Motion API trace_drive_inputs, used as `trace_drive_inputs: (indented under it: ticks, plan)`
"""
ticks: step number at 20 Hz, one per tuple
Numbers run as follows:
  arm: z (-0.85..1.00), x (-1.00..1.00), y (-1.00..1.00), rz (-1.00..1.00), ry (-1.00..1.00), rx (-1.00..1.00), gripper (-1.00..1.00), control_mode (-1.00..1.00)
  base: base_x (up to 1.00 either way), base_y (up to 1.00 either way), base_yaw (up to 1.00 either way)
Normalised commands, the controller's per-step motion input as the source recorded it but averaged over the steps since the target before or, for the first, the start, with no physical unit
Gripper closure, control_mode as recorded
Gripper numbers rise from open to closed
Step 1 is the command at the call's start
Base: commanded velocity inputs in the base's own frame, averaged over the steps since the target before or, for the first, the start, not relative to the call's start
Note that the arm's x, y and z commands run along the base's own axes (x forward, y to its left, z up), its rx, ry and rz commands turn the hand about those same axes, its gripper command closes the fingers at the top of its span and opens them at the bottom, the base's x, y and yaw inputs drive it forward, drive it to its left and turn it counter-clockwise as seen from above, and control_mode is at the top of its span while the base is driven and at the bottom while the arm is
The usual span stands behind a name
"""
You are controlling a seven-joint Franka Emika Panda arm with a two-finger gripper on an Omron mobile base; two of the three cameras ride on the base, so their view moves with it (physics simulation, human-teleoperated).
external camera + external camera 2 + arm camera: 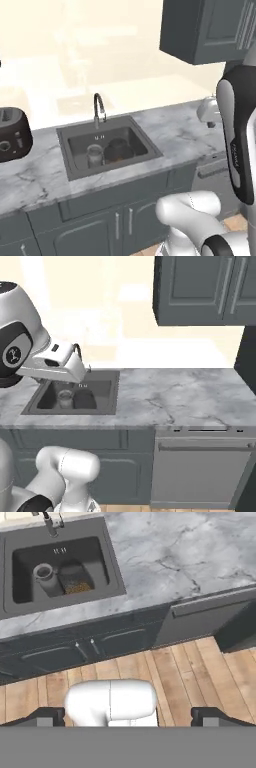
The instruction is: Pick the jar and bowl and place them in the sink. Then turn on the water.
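Hovering spread-fingered, the gripper (128, 717) is facing the floor, not the stiff tap (99, 110), its lever probably small and slippery.

We find the jar (94, 154) and the bowl (118, 150) side by side in the sink (80, 167), jar to the left, the two touching or nearly so. The tap (99, 110) rises behind them. A toaster (13, 134) sits on the surface (185, 130) left of the sink.
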Motion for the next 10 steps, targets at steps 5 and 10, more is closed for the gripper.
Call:
trace_drive_inputs:
  ticks: [5, 10]
  plan:
    - [0.00, 0.00, 0.00, 0.00, 0.00, 0.00, -1.00, 1.00, -0.61, 0.00, -0.70]
    - [0.00, 0.00, 0.00, 0.00, 0.00, 0.00, -1.00, 1.00, -0.51, 0.00, -0.81]
